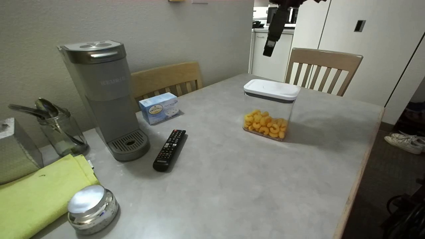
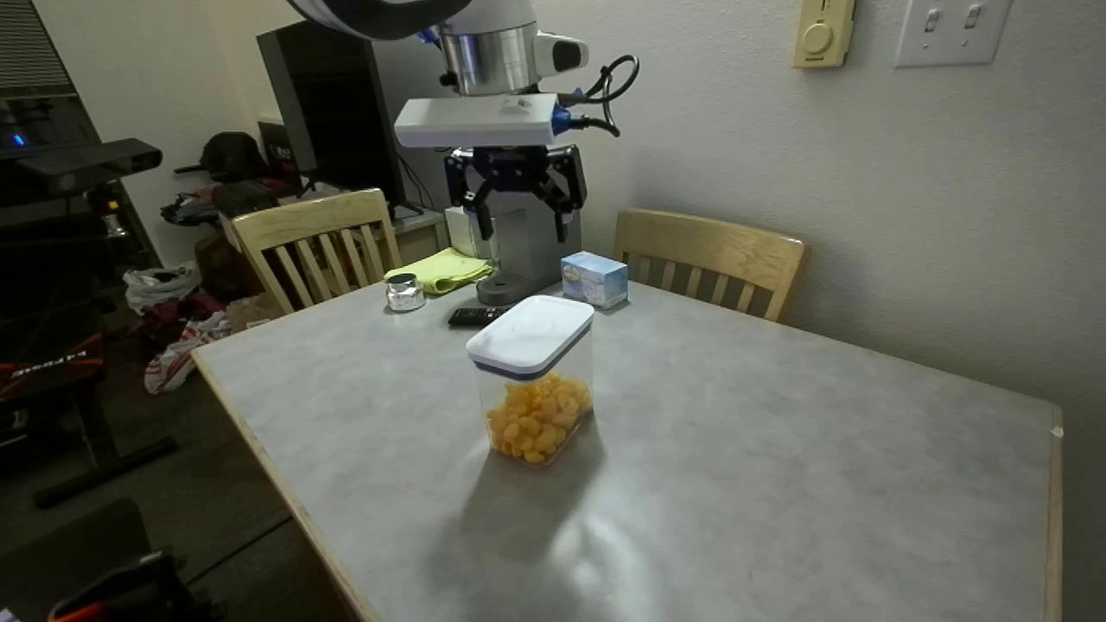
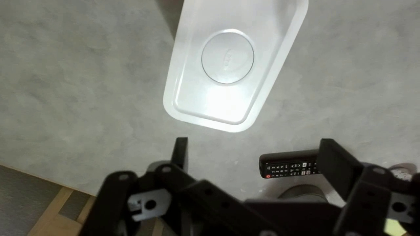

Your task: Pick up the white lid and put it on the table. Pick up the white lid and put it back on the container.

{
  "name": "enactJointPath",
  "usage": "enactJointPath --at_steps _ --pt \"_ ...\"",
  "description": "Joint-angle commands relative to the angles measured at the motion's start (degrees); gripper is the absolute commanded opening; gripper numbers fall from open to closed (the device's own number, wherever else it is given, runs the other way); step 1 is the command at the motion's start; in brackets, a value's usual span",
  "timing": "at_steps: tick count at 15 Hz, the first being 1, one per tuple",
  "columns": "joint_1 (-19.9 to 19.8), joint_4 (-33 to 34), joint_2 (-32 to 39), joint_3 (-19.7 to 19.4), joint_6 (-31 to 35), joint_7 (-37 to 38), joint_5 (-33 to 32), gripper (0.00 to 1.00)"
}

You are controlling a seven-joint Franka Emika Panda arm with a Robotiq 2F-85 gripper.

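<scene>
Wrist view is showing a round button (image 3: 227, 55) on the white lid (image 3: 223, 98); the exterior views aren't resolving it. In an exterior view a cutlery jar (image 1: 61, 137) is standing at 9 o'clock; in an exterior view light switches (image 2: 955, 30) are showing at 2 o'clock.

Arm (image 2: 492, 65) is hanging in from 12 o'clock, gripper (image 2: 524, 235) pointing straight down, jaws standing wide around a bare gap. In an exterior view it's mostly a finger (image 1: 275, 35) poking in at 1 o'clock.

Lid is sitting on the container (image 1: 274, 108) (orange-yellow snack pieces (image 1: 262, 124) inside), which is standing upright on the table (image 2: 778, 449). In the wrist view lid is lying at 12 o'clock from the fingertips, clear of them, with the remote (image 1: 170, 150) at its 5 o'clock.

Writing: coffee maker (image 1: 111, 106) is reading KEURIG, blue-white box (image 1: 167, 111) TWININGS, remote SAMSUNG, button faintly what looks like OXO, sideways.
</scene>
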Motion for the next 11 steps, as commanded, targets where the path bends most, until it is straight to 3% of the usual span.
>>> enactJointPath --at_steps 1,11 --pt "0.36 0.05 -0.1 -0.3 0.85 -0.7 0.36 1.0" --pt "0.47 0.55 -0.03 -0.35 0.32 0.05 0.21 1.0"
